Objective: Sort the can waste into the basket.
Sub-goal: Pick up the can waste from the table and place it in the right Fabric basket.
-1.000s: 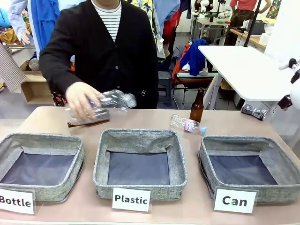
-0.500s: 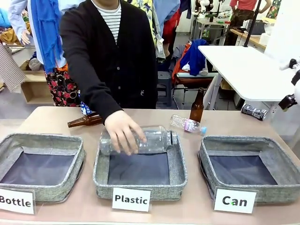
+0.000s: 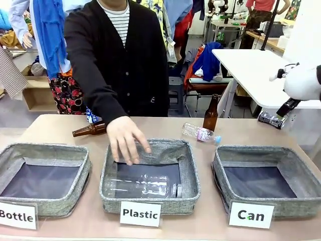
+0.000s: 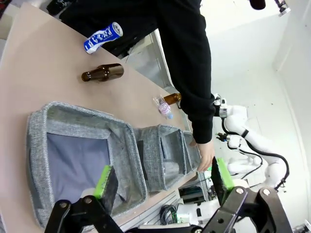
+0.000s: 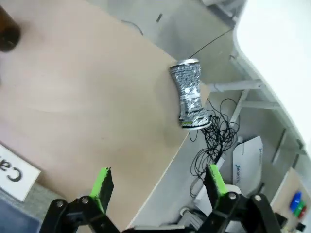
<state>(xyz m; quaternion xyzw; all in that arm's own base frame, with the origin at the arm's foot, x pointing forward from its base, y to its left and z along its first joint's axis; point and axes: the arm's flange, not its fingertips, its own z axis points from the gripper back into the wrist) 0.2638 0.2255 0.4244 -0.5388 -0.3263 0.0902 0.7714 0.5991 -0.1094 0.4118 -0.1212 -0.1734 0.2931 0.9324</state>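
Front view, basket point(image 3: 261, 153) signed "Can"

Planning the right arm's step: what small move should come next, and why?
Probably lower the right gripper toward the silver can. Its jaws are open with nothing between them, and the can lies dented near the edge of the table, outside the Can basket.

Bare tabletop point(image 5: 97, 107) flanks the silver can point(image 5: 189, 94) at the edge; the upright brown bottle point(image 3: 210, 114) stands well apart.
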